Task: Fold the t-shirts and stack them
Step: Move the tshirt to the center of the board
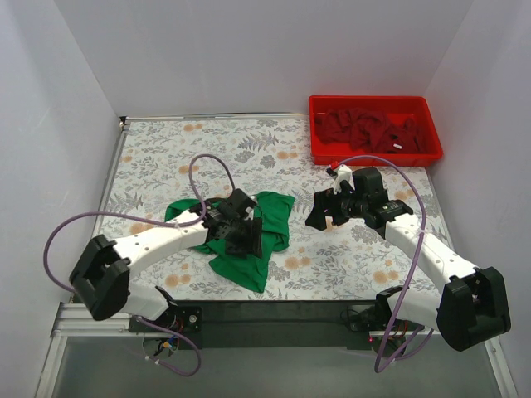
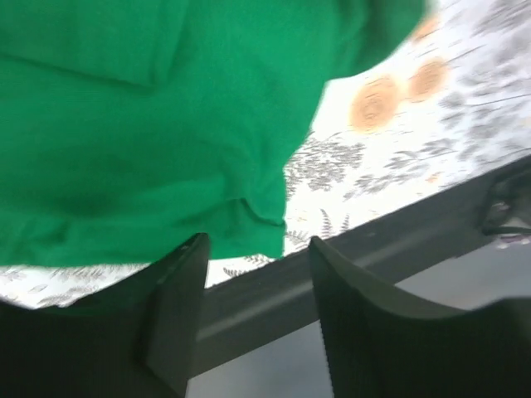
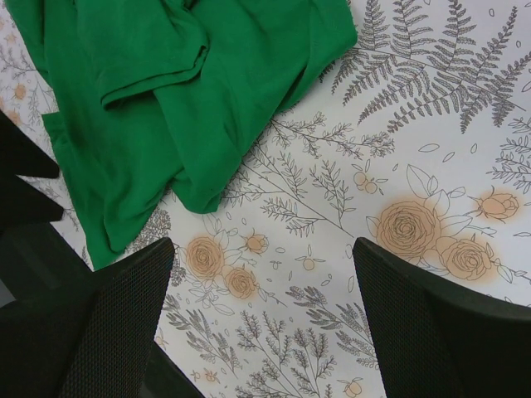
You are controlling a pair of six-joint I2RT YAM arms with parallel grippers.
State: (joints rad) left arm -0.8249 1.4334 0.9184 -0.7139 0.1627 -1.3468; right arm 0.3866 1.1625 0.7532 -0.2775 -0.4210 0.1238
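Note:
A bright green t-shirt (image 1: 275,214) lies crumpled on the flowered table, left of centre. My left gripper (image 1: 241,236) hangs over its near half. In the left wrist view the green t-shirt (image 2: 149,124) fills the top, and the left gripper (image 2: 257,286) is open with nothing between its fingers. My right gripper (image 1: 325,214) hovers just right of the shirt, open wide. In its wrist view the right gripper (image 3: 261,249) frames bare tablecloth, with the green t-shirt (image 3: 166,99) at the upper left. Dark red t-shirts (image 1: 373,128) lie heaped in the bin.
A red plastic bin (image 1: 373,160) stands at the back right corner. A black rail (image 1: 274,311) runs along the table's near edge, close below the green shirt's hem; that black rail (image 2: 398,232) shows in the left wrist view. White walls enclose the table.

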